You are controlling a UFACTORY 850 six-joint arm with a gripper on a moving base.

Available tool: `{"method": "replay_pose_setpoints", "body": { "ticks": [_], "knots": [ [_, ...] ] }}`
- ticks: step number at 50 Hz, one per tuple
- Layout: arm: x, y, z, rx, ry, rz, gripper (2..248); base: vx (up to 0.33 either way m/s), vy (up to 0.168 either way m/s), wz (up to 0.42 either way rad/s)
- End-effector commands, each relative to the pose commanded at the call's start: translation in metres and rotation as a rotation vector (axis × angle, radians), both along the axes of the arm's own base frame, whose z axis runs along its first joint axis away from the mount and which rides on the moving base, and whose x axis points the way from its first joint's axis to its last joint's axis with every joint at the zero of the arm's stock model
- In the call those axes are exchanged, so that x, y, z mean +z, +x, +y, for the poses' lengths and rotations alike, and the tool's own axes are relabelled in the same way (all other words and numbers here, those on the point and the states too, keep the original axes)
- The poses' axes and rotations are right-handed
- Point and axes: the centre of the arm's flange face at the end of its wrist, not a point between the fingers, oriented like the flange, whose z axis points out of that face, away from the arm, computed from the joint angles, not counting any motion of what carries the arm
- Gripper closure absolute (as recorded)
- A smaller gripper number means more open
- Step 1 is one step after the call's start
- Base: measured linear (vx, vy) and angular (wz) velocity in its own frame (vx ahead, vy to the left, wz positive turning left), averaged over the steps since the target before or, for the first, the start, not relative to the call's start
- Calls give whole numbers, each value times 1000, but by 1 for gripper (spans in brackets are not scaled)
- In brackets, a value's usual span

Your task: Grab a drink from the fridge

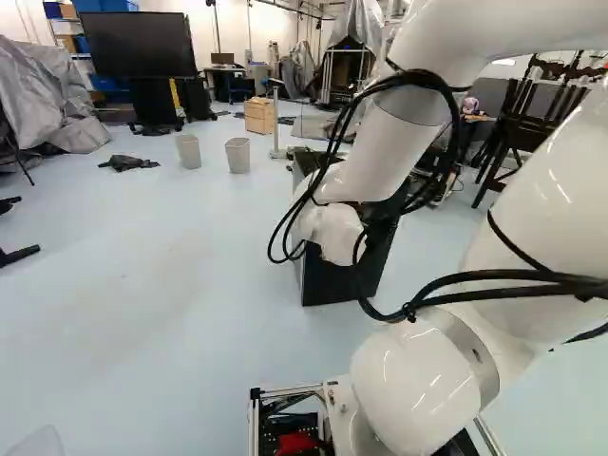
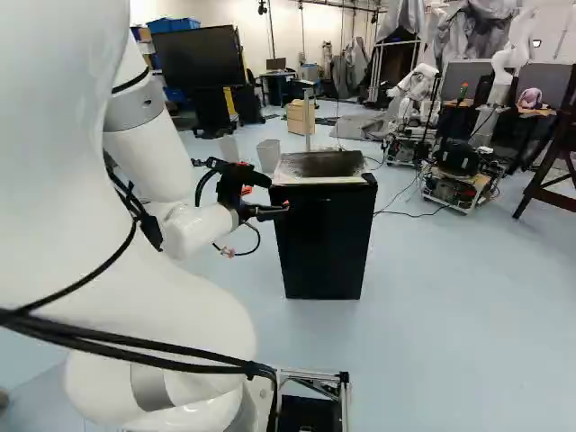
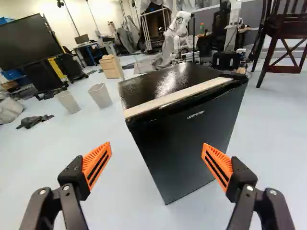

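The gripper (image 2: 270,210) reaches toward the upper front of the black fridge (image 2: 324,243), at its left side in the right base view. In the wrist view the gripper (image 3: 157,165) stands wide open, nothing between its orange pads. Ahead of it is the fridge (image 3: 187,139), its door closed and a pale strip along the top's front edge. In the left base view my arm covers much of the fridge (image 1: 328,280). No drink shows; the fridge's inside is hidden.
Two bins (image 1: 188,152) (image 1: 237,155) and a wooden drawer unit (image 1: 258,115) stand beyond the fridge. Another robot (image 2: 418,90) stands farther back. A dark wooden chair (image 3: 283,36) is off to one side. A large screen (image 1: 136,45) stands at the back.
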Motion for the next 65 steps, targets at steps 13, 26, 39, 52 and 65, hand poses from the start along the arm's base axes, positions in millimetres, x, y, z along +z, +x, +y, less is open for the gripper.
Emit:
{"method": "replay_pose_setpoints", "body": {
  "ticks": [13,26,39,52,65],
  "knots": [
    [-10,11,11,-61,-3,8,3,0,0,0],
    [-21,20,23,-120,-14,10,3,0,0,0],
    [-33,27,35,-177,-36,4,3,0,0,0],
    [-45,33,49,-227,-63,-2,3,0,0,0],
    [-60,41,66,-256,-86,5,3,0,0,0]
  ]
}}
